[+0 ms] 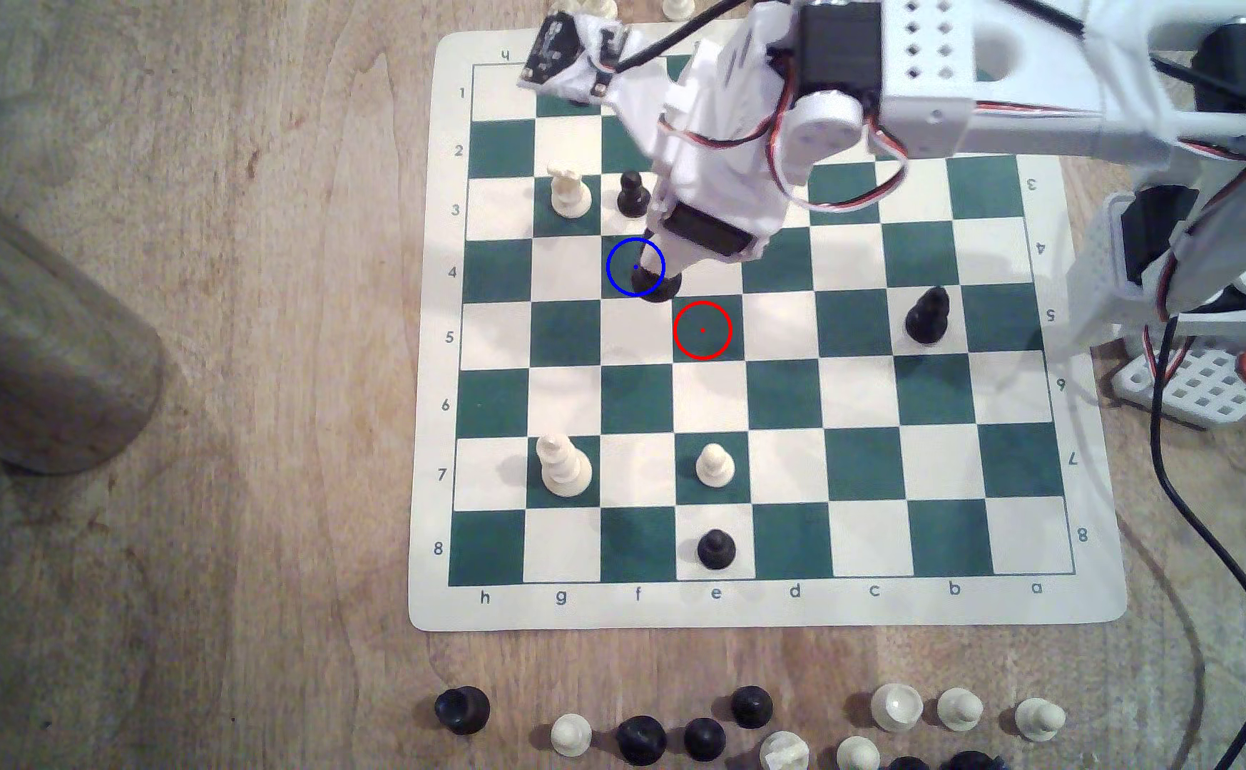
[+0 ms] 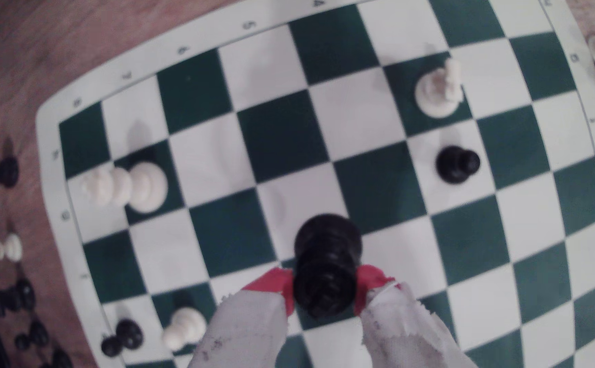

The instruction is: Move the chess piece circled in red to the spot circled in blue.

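Wooden tabletop (image 1: 197,518) is carrying a green & white roll-up chessboard (image 1: 768,607), w/ a bunch of spare black & white pieces (image 1: 746,725) sitting off the board along the edge nearest the exterior cam. Some kind of brown cylinder thing (image 1: 34,333) is lying at the exterior view's left, can't tell what it is tbh.

White arm is reaching in from the exterior view's right, and the gripper (image 1: 653,274) is pointing down over the f4 area. In the wrist view the gripper (image 2: 324,286) is clamping the chess piece (image 2: 326,269) btw its red-tipped fingers (image 2: 271,283), one on each side, so the jaws are closing on it, not gaping. The piece is tall, glossy & black w/ a wide round base.

In the exterior view the chess piece (image 1: 655,285) is showing its base right at the spot (image 1: 623,255), overlapping the blue ring's lower right edge. Can't tell if it's touching the board or just above it. The red-ringed square (image 1: 703,330) at e5 is sitting diagonally next door.

Other stuff on the board: black pawn (image 1: 632,194) on f3 just beside the arm, white piece (image 1: 569,191) on g3, stout black piece (image 1: 927,315) on b5, tall white piece (image 1: 564,465) on g7, white pawn (image 1: 714,465) on e7, another black pawn (image 1: 715,549) on e8.
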Robot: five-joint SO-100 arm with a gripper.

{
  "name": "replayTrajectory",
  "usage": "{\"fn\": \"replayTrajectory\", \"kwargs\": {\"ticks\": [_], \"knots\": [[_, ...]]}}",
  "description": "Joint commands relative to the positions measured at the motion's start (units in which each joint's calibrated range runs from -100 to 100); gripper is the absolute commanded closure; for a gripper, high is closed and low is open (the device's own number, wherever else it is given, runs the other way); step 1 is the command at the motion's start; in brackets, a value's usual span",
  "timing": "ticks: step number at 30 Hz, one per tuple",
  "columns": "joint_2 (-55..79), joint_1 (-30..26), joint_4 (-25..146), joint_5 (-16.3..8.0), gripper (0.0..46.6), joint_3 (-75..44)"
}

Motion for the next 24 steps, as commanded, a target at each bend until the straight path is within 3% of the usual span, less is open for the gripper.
{"fn": "replayTrajectory", "kwargs": {"ticks": [1, 24], "knots": [[1.5, 1.6, -2.5, 0.4, 45.5, -6.2], [11.6, 4.8, -9.2, 1.7, 45.4, -7.5]]}}
